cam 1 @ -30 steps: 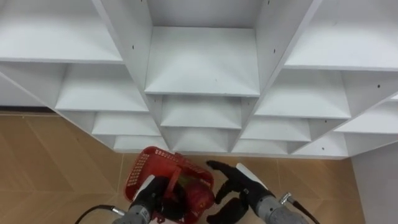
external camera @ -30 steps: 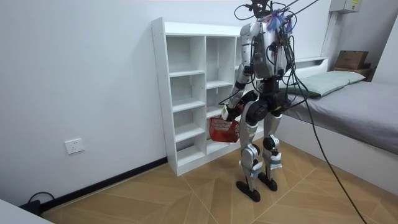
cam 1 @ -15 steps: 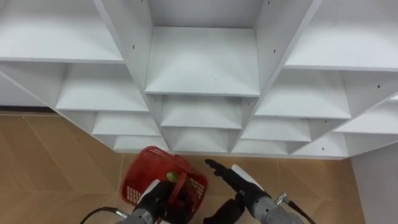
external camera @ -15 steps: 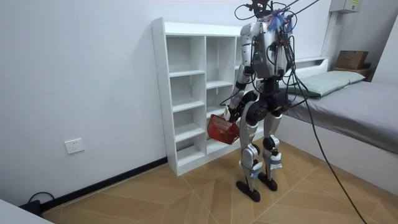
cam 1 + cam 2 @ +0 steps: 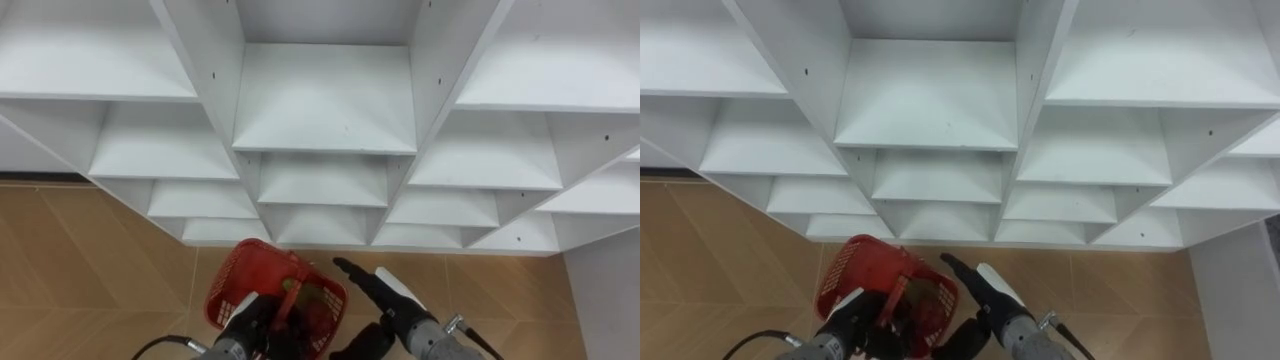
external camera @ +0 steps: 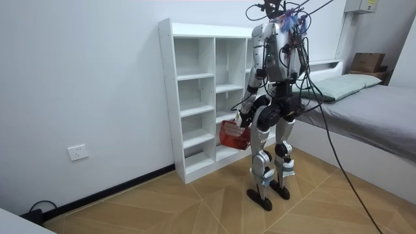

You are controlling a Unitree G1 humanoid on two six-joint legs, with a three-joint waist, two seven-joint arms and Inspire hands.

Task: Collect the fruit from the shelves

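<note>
- When checking progress, start nearest the body: note the left hand (image 5: pixel 250 320) curled round the handle of the red basket (image 5: pixel 238 272), carrying it low in front of the closet.
- Note the right hand (image 5: pixel 385 295) just beside the basket's right rim, fingers straight and spread, holding nothing.
- Look inside the basket: dark red and yellow-green shapes, judged to be fruit (image 5: pixel 320 300) already collected. Cannot tell kind or count, with the handle and left hand lying across them.
- Treat the basket as a light plastic tub with open mesh walls; expect it to swing and tilt from its handle under the load.
- Pass over the wooden floor (image 5: pixel 90 260) between basket and closet.
- Scan the white closet (image 5: pixel 325 100) shelf by shelf: every compartment in sight bare, no fruit to pick.
- Judge collecting as nearly or fully done. Left to do: confirm any compartment hidden from the head camera, then carry the basket off.
</note>
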